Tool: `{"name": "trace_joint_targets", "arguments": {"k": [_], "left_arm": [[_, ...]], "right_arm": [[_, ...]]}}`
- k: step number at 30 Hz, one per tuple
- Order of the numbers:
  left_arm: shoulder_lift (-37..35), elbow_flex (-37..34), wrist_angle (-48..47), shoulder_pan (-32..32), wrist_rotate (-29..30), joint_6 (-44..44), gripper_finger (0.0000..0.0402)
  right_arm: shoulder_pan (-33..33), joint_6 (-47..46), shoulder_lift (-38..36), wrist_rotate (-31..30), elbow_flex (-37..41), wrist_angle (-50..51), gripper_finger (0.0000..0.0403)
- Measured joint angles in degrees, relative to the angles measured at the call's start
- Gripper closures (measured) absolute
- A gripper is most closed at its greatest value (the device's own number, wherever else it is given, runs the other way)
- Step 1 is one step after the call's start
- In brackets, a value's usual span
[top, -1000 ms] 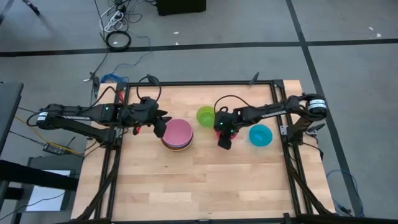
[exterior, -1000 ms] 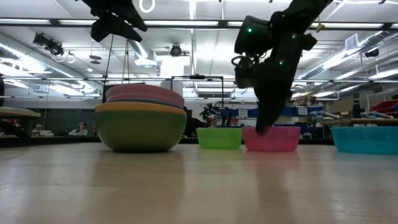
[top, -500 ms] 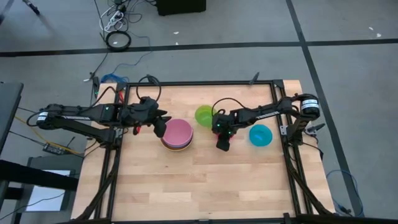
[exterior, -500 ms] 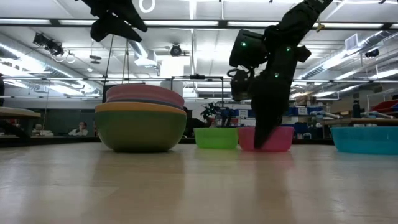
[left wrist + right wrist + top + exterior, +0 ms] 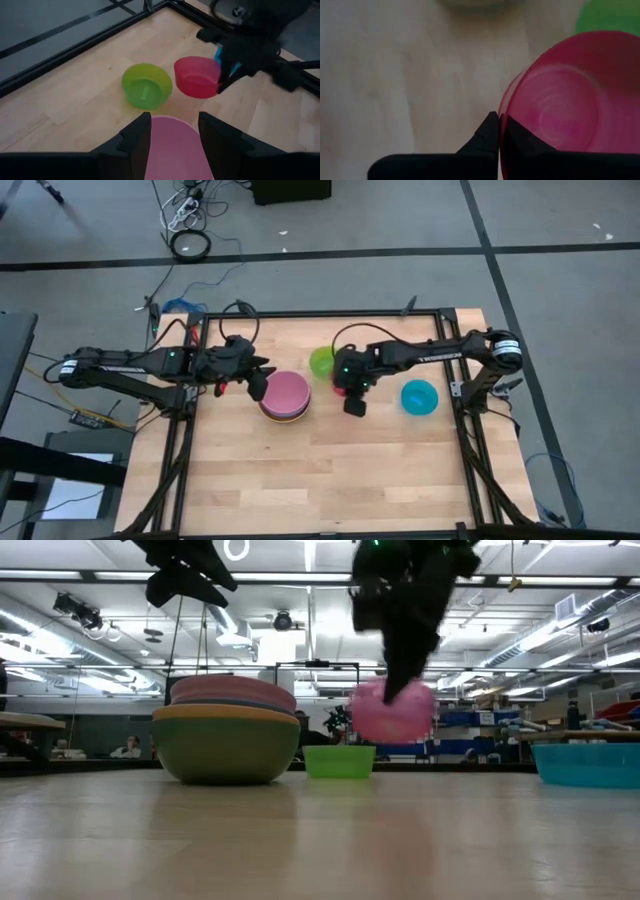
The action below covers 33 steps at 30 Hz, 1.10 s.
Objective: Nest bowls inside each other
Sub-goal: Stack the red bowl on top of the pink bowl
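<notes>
The small red bowl (image 5: 392,712) hangs tilted above the table with my right gripper (image 5: 499,125) shut on it, next to the lime green bowl (image 5: 322,361), which rests on its base. The teal bowl (image 5: 419,396) sits toward the table's right edge. A stack of larger bowls, pink on top (image 5: 286,394) and dark green at the bottom (image 5: 226,755), stands left of centre. My left gripper (image 5: 172,140) hovers open above the stack's left side, touching nothing. My right gripper pinches the red bowl's rim (image 5: 504,120) with one finger (image 5: 520,142) inside the bowl and the other (image 5: 486,134) outside its wall. The fingers come from above, slanting down. The bowl is lifted clear of the table (image 5: 392,712) and hangs tilted below the fingers.
A black metal frame (image 5: 455,395) borders the wooden table top on the left, far and right sides. The near half of the table (image 5: 320,480) is bare wood.
My right gripper has shut on the red bowl's rim, then risen and gone toward the table's left edge. The red bowl first slid left against the lime green bowl, then came up clear of the table and tipped. The lime green bowl has shifted a little leftward.
</notes>
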<state>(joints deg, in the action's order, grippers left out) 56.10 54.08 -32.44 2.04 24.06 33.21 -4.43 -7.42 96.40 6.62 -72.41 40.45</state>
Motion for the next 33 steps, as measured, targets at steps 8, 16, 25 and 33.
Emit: {"name": "trace_joint_targets", "arguments": {"k": [8,16,25,33], "left_arm": [[-0.19,0.0,9.54,0.0,1.23,-3.96,0.0229],[-0.33,0.0,22.48,0.0,1.31,-10.55,0.0229],[-0.31,0.0,21.79,0.0,1.26,-10.51,0.0229],[-0.29,0.0,20.8,-0.02,1.24,-10.44,0.0229]], "right_arm": [[2.18,4.65,0.02,-0.83,-8.34,-11.37,0.0403],[2.17,5.09,4.28,3.57,-8.43,-28.51,0.0403],[2.03,4.67,11.55,4.27,-8.41,-36.36,0.0394],[1.92,1.79,12.24,5.2,-8.39,-35.33,0.0289]]}}
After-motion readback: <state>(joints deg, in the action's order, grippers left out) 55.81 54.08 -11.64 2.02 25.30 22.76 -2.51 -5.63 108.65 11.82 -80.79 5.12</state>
